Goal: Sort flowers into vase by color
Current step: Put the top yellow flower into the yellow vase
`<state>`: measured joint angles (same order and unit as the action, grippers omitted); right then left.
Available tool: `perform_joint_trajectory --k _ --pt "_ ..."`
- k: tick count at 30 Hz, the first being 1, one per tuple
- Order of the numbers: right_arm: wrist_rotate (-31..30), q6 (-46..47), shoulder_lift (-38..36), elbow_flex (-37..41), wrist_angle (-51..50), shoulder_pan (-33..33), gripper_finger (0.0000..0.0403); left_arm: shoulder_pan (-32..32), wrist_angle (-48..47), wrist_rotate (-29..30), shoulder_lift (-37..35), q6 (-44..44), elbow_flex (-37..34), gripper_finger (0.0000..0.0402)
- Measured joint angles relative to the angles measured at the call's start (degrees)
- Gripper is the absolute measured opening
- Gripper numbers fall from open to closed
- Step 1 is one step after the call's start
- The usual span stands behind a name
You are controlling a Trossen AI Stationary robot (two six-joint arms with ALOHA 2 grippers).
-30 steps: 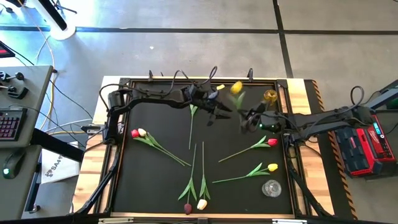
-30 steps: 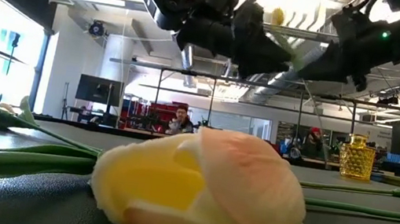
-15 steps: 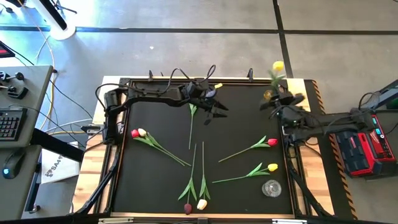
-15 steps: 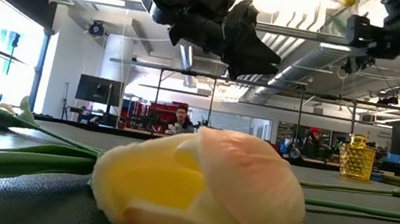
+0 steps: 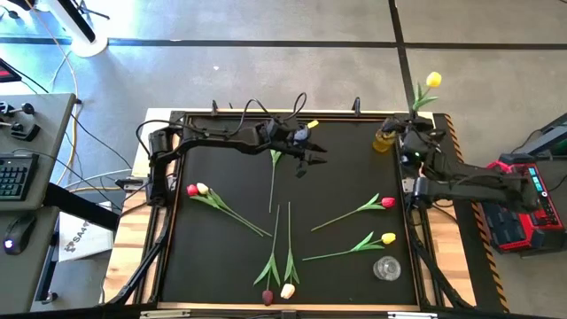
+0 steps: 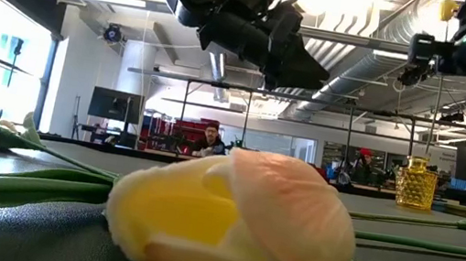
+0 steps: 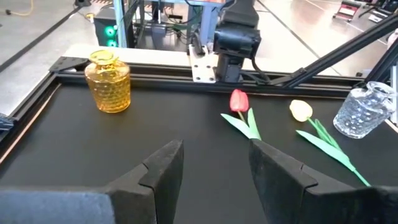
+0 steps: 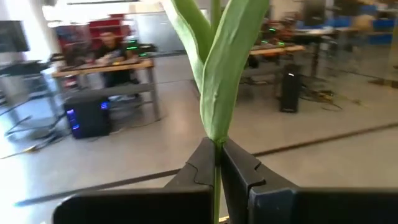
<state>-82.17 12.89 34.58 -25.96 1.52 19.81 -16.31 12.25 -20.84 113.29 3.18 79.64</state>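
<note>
A black work mat (image 5: 230, 266) covers the table, seen from straight above. The right gripper (image 5: 409, 140) is raised at the mat's far right corner, its fingers (image 8: 205, 163) clamped on the green stem of a yellow tulip (image 5: 432, 80) held upright, the bud at the top and the leaves just above the fingers. An amber glass vase (image 5: 384, 138) stands on the mat just beside this gripper. The left gripper (image 5: 306, 158) hovers over the far middle of the mat with its fingers (image 7: 163, 167) apart and nothing between them. A lone green stem (image 5: 273, 177) lies on the mat beneath and in front of it; its bud is hidden by the arm. At the left lie a red tulip (image 5: 192, 190) and a cream tulip (image 5: 202, 188), buds touching, stems running toward the middle. At the right lie a second red tulip (image 5: 388, 203) and, nearer the front, a second yellow tulip (image 5: 388, 238), well apart from each other. At the front edge lie a dark maroon tulip (image 5: 267, 296) and another cream tulip (image 5: 287, 290), buds just beside each other. A clear glass vase (image 5: 386, 268) stands near the front right corner. In the room behind the table, a person (image 6: 208, 138) sits at a desk.
</note>
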Motion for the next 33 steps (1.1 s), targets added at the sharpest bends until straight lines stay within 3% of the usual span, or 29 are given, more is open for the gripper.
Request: perform_joint_trajectory --k 13,24,33 --pt "7.27 -0.75 6.76 -0.02 7.50 10.91 0.0000 0.63 -0.33 0.02 0.01 0.06 0.00 0.0170" --pt "10.99 -7.82 7.89 -0.02 12.47 11.82 0.0000 0.58 -0.35 0.02 0.01 1.00 0.00 0.0170" --pt "12.84 0.65 12.55 -0.02 5.00 11.82 0.0001 0.56 -0.17 0.04 0.01 1.54 0.00 0.0170"
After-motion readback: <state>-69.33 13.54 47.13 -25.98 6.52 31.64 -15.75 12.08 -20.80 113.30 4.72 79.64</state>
